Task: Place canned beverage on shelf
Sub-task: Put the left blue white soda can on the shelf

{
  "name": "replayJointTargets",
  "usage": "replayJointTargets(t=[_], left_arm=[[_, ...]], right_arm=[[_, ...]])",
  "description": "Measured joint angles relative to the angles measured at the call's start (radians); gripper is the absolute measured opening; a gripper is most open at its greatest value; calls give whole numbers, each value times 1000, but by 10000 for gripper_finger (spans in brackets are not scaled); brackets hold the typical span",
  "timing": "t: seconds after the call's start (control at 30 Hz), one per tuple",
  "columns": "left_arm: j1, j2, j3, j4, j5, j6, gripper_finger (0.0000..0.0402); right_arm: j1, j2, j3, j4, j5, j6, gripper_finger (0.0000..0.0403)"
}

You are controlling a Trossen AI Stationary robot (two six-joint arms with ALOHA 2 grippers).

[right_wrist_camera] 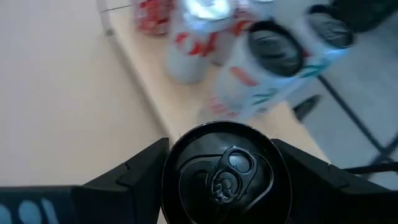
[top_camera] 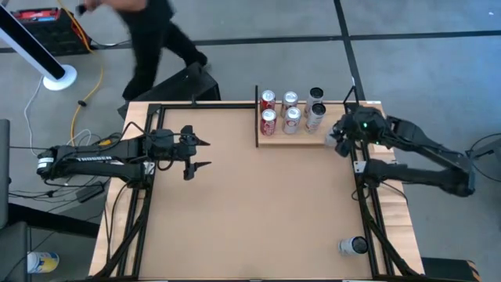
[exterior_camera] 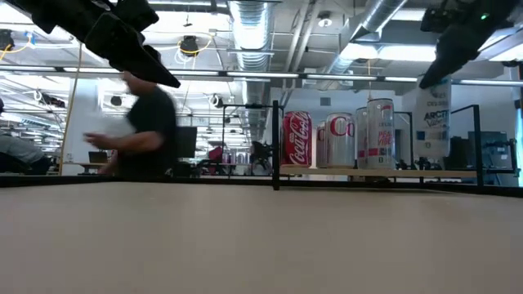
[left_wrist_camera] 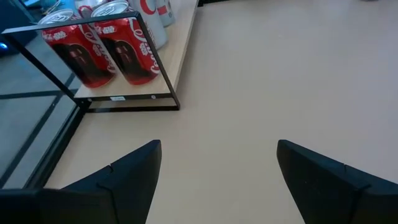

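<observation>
The right gripper [right_wrist_camera: 219, 163] hangs above the end of the pale light-wood shelf [top_camera: 313, 139] farthest from its thin black upright bar [top_camera: 257, 116], its two dark fingers [right_wrist_camera: 134, 171] closed against the sides of a black-topped beverage can [right_wrist_camera: 219, 174] seen from above with its pull tab showing. In the high view this gripper [top_camera: 342, 135] sits just beside the row of cans already on the plank. Just ahead of the held can stand two tall white slim cans with dark lids [top_camera: 315, 110]; beyond them are two silver cans with red lettering [top_camera: 291, 115], and farthest away, next to the upright bar, two red cola cans [top_camera: 268, 113]. In the low view the cans stand upright in a row on the plank [exterior_camera: 376, 173]. The left gripper [top_camera: 192, 154] waits over the bare brown tabletop [top_camera: 250, 211], well apart from the shelf, with its fingers [left_wrist_camera: 118, 180] spread wide and nothing between them; the red cans lie ahead of it. A lone silver can [top_camera: 352, 246] lies on the table well away from the right gripper. A person in dark clothing [exterior_camera: 147, 126] is in the room beyond the table.
</observation>
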Motion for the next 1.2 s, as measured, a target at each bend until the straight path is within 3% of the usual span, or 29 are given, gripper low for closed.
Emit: replayJointTargets(t=[0.3, 0.53, 0.8, 1.03, 1.2], left_arm=[[0, 0, 0, 0, 2, -1, 304], [0, 0, 0, -1, 25, 5, 304], [0, 0, 0, -6, 25, 18, 304], [0, 0, 0, -23, 25, 19, 304], [0, 0, 0, -15, 24, 19, 304]], right_arm=[[-226, 109, 0, 95, -14, -144, 276], [-382, 205, 1, 135, -160, -170, 276], [-451, 224, 4, 146, -168, -183, 278], [-452, 212, 1, 144, -160, -190, 377], [-439, 210, 1, 146, -155, -196, 386]])
